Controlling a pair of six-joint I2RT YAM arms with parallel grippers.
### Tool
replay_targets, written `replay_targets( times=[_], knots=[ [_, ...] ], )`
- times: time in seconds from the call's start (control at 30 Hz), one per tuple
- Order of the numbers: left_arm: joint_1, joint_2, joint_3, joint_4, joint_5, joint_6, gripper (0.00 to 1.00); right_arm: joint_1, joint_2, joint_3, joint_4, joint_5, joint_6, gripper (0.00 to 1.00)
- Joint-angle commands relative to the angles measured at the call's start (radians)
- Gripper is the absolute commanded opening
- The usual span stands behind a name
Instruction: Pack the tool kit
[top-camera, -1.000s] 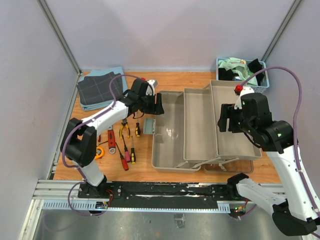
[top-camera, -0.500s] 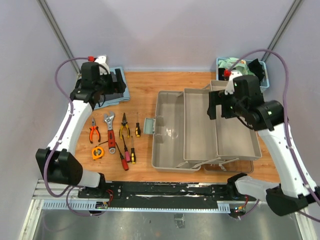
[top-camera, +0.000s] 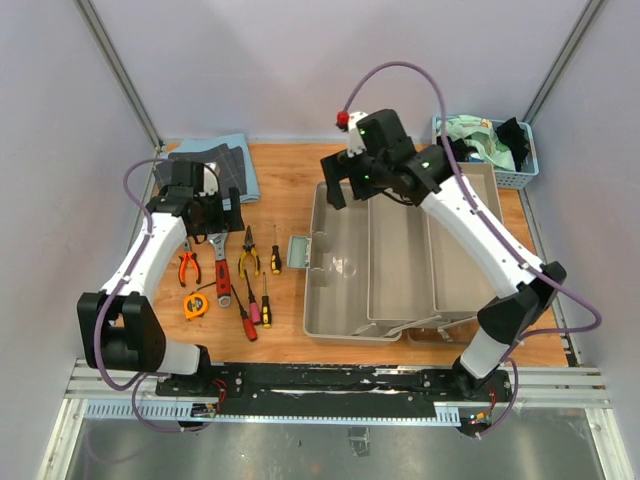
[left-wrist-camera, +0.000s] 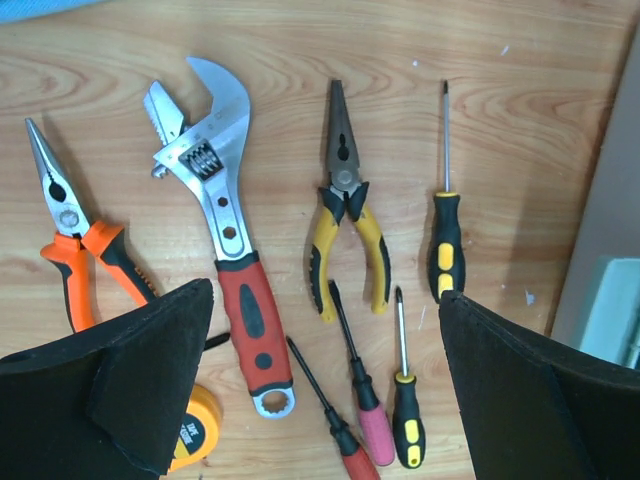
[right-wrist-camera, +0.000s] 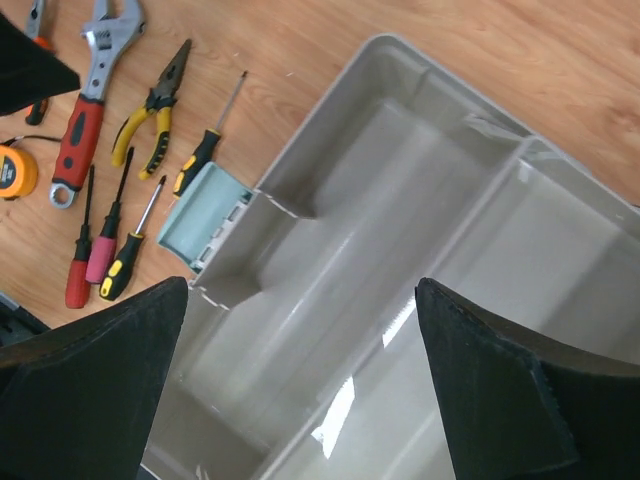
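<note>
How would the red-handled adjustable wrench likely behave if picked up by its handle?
The red-handled steel adjustable wrench looks rigid and probably heavy for its size, given its thick metal head. Held by the rubbery-looking red grip it should slip little, though the head end may droop. Lying flat on the wooden table, it seems unlikely to roll.

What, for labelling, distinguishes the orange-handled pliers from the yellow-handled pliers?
Grips: the orange-handled pliers are orange and black, the yellow-handled pliers yellow and black. Place: the orange pair lies left of the red-handled wrench, the yellow pair right of it. Pose: the orange pair slants, the yellow pair lies straighter. Both are needle-nose, flat on the table.
</note>
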Motion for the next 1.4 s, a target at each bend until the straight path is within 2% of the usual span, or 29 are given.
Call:
replay_targets(
  times=[0.0, 0.27, 0.5, 0.87, 1.17, 1.37],
  knots=[
    [0.038, 0.042, -0.021, 0.021, 0.021, -0.022, 0.99, 0.077, 0.036, 0.047, 0.040, 0.026, 0.032, 0.98],
    [0.101, 0.201, -0.026, 0.031, 0.049, 0.007, 0.98, 0.098, 0.006, -0.009, 0.052, 0.062, 0.050, 0.98],
    [0.105, 0.285, -0.022, 0.055, 0.045, -0.013, 0.90, 0.098, -0.020, -0.042, 0.052, 0.078, 0.063, 0.98],
    [0.134, 0.357, -0.008, 0.061, 0.034, -0.039, 0.88, 0.097, -0.059, -0.082, 0.052, 0.100, 0.071, 0.98],
    [0.141, 0.414, 0.023, 0.061, 0.044, -0.049, 0.82, 0.098, -0.069, -0.082, 0.046, 0.114, 0.070, 0.98],
    [0.140, 0.453, 0.060, 0.039, 0.041, -0.039, 0.73, 0.097, -0.065, -0.080, 0.046, 0.119, 0.067, 0.98]
  ],
)
